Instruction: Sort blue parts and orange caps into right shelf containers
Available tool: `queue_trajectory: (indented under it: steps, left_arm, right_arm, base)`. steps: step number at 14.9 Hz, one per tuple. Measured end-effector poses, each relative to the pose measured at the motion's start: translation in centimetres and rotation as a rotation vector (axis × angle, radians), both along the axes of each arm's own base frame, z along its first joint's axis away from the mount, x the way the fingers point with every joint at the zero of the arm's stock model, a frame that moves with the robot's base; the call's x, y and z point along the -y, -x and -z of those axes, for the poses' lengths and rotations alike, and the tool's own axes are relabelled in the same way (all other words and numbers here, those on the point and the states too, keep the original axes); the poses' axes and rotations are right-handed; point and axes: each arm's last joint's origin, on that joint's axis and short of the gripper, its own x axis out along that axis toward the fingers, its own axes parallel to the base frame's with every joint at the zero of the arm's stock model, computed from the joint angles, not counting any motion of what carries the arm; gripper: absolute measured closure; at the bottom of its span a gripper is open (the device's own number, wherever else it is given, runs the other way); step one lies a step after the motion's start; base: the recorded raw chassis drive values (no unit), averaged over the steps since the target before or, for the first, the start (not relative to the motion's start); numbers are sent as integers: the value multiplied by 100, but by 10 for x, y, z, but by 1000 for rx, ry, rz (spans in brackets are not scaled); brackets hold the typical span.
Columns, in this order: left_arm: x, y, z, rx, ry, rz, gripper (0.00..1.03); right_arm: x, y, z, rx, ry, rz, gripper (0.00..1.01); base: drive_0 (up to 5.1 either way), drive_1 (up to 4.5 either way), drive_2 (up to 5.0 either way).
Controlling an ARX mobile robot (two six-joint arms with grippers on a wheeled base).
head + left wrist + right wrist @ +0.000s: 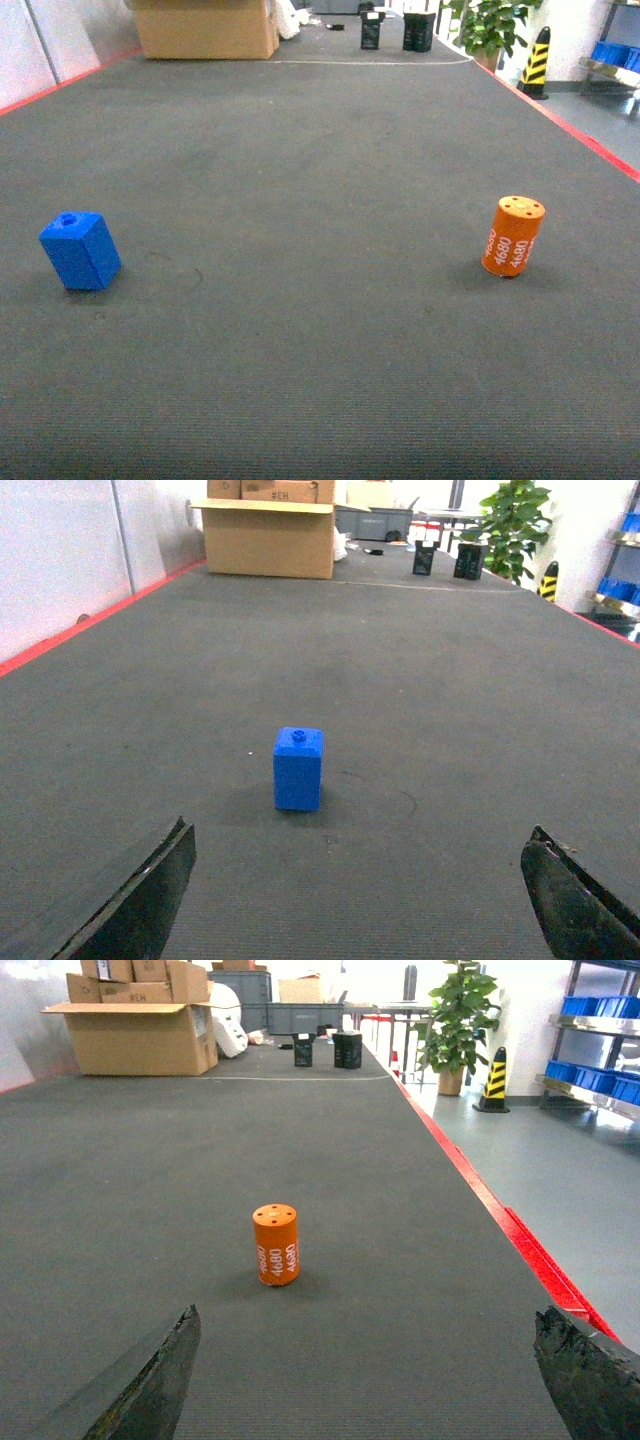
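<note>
A blue part (80, 250) stands on the dark mat at the left; in the left wrist view the same blue part (298, 768) is ahead of my left gripper (360, 865), which is open and empty. An orange cap (514, 236) printed "4680" stands upright at the right. That orange cap (276, 1244) lies ahead and left of my open, empty right gripper (368, 1345). The right shelf (600, 1030) with blue containers (590, 1006) is far off to the right. Neither gripper shows in the head view.
A red stripe (520, 1240) marks the mat's right border. Cardboard boxes (205, 28) stand at the far end, with black boxes (418, 30), a potted plant (490, 25) and a striped cone (537, 62).
</note>
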Motion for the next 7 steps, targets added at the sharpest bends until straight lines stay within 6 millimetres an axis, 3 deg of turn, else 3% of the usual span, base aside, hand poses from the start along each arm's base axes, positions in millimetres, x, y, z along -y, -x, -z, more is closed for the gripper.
queue_trajectory:
  steps: [7]
  left_arm:
    - [0,0,0,0,0,0,5]
  right_arm:
    - [0,0,0,0,0,0,3]
  base:
    - [0,0,0]
